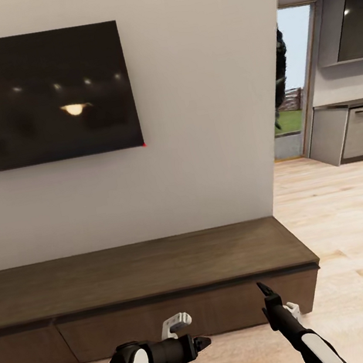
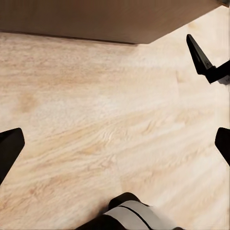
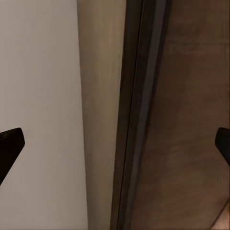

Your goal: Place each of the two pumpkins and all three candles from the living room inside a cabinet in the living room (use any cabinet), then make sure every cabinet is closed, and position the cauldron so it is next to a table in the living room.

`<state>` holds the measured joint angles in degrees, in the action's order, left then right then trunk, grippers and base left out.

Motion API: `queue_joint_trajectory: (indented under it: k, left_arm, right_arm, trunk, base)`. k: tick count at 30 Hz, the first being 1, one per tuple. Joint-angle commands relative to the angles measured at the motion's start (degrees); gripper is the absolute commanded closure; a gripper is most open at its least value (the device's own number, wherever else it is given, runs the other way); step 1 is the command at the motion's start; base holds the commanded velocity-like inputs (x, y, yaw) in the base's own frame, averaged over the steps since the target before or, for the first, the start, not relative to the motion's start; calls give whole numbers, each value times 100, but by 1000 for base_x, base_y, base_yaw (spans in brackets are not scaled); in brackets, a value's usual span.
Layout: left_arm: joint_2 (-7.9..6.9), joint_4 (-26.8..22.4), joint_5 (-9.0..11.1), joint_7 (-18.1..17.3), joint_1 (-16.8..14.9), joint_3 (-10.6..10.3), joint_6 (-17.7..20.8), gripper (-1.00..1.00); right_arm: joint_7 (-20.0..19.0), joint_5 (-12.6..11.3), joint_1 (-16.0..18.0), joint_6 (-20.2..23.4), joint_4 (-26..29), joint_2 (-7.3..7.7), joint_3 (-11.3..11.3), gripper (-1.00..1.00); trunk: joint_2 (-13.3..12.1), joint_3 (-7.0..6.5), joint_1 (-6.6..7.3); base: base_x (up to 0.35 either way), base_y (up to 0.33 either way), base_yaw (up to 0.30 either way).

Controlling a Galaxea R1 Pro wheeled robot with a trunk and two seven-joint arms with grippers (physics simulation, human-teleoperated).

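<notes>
Closest to us, at the bottom of the head view, our two arms reach forward over the light wood plank floor (image 1: pixel 348 247). Our left end effector (image 1: pixel 201 343) sits at the lower centre of the frame, pointing sideways toward the right; in the left wrist view its black fingertips (image 2: pixel 10 146) stand far apart at the two edges of the frame, so it is released and holds nothing, with bare planks between them. Our right end effector (image 1: pixel 264 289) rises at the lower right of the head view, its tip just in front of the cabinet's face. In the right wrist view its dark fingertips (image 3: pixel 9 143) likewise sit at opposite edges, spread wide and empty.

Just beyond the arms, across the lower third of the head view, runs the long, low dark-brown wood cabinet (image 1: pixel 149 267) with flat handleless drawer fronts; every front we can see is shut. Its top is seen edge-on in the right wrist view, against the pale wall.

Behind it, in the upper left, a large black flat screen (image 1: pixel 41 96) hangs on the off-white wall (image 1: pixel 205 112). Farthest off, at the upper right, a glass door (image 1: pixel 291 78) gives onto greenery, beside a grey kitchen counter (image 1: pixel 354 130).
</notes>
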<state>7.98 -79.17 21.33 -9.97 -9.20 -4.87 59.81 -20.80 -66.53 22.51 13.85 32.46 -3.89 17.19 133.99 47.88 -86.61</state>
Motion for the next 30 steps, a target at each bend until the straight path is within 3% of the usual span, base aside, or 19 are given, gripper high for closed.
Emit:
queue_joint_trajectory:
  k: [1, 18, 30]
  left_arm:
    - [2, -2, -52, -60, -3, 5, 19, -100]
    - [2, -13, -41, -67, -3, -10, 19, -100]
    - [4, -19, -41, -67, -3, -23, 19, -100]
  right_arm:
    - [-11, -45, 4, 57, 0, -7, 39, -100]
    - [-11, -36, 6, 48, -3, 10, 39, -100]
    - [-73, -45, 6, 53, -12, 101, 39, -100]
  trunk:
    - [2, 6, -1]
    - [2, 6, -1]
    - [484, 222, -265]
  base:
    - [263, 56, 0]
    - [87, 6, 0]
    - [0, 0, 0]
